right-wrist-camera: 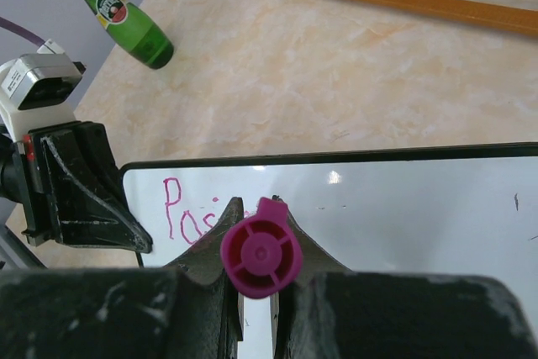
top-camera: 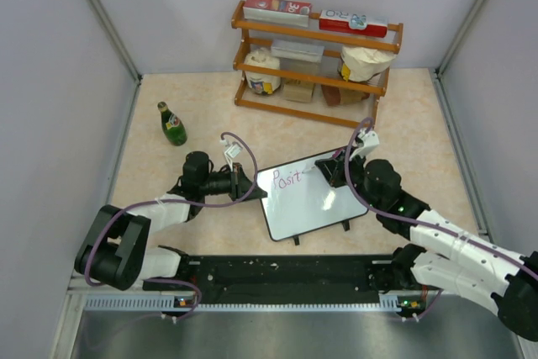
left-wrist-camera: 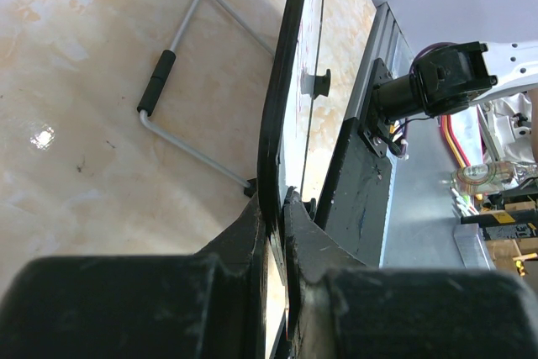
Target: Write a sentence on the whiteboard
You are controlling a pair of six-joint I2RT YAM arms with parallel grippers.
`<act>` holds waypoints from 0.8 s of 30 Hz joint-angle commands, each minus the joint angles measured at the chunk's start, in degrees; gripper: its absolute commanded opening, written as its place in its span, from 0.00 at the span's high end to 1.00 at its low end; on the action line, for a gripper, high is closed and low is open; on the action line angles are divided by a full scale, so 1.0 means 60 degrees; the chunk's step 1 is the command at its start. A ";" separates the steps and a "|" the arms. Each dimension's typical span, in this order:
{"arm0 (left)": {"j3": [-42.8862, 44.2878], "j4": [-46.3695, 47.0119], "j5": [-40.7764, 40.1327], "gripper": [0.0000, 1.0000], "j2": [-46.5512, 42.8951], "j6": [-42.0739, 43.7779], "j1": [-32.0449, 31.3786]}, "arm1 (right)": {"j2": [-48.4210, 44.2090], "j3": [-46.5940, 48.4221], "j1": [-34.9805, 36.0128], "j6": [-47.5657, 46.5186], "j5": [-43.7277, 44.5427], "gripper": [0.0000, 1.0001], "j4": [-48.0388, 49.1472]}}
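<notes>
The whiteboard [top-camera: 307, 199] stands tilted at the table's middle. It bears purple-pink letters [top-camera: 288, 180] reading "Posit" near its top left. My left gripper [top-camera: 250, 184] is shut on the board's left edge; the left wrist view shows the black frame [left-wrist-camera: 273, 124] edge-on, pinched between my fingers. My right gripper [top-camera: 334, 171] is shut on a pink marker [right-wrist-camera: 261, 250], seen end-on in the right wrist view, over the board [right-wrist-camera: 403, 208] just right of the letters [right-wrist-camera: 187, 212]. The marker's tip is hidden.
A wooden rack [top-camera: 315, 60] with boxes and bags stands at the back. A green bottle [top-camera: 172, 124] stands at the back left. The board's wire stand [left-wrist-camera: 181, 98] rests on the table. A black rail [top-camera: 286, 273] runs along the near edge.
</notes>
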 commanded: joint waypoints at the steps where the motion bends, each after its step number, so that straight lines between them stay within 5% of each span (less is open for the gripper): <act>1: 0.0006 -0.0231 -0.0667 1.00 0.0159 0.0884 -0.0030 | 0.0111 0.0368 -0.0074 -0.0137 0.0196 1.00 0.0272; 24: 0.0006 -0.0217 -0.0637 1.00 0.0189 0.0869 -0.0044 | -0.0387 -0.0643 -0.0074 -0.0064 -0.0214 1.00 -0.0197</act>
